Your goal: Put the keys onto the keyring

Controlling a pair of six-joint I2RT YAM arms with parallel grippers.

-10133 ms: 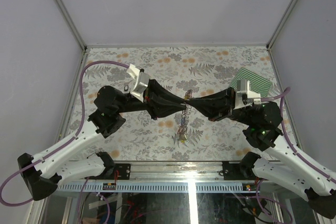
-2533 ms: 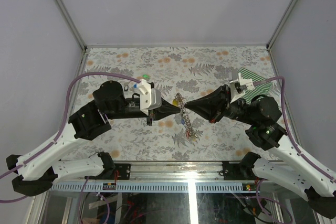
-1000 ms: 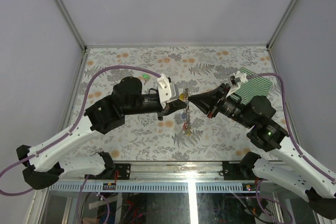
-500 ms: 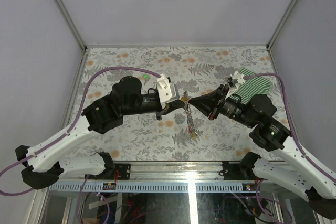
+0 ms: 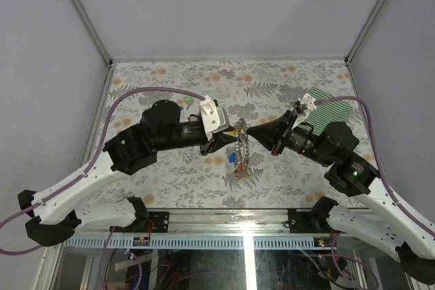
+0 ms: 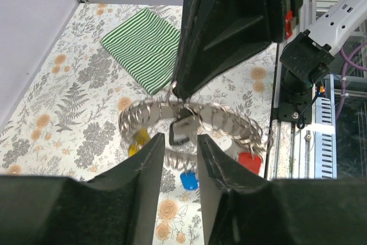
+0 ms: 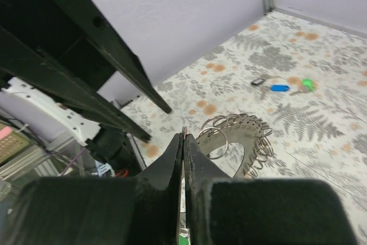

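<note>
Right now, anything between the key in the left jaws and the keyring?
Nothing visible. The dark key, in the jaws of the left gripper, sits right at the keyring. The right gripper pinches the rim above it, not between them.

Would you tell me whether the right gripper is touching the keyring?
Touching: the right wrist view shows the right gripper shut on the keyring's near edge.

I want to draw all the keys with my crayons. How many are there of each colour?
Blue keys: 2
Black keys: 2
Red keys: 1
Yellow keys: 1
Green keys: 2
Total: 8 keys that show in these views
</note>
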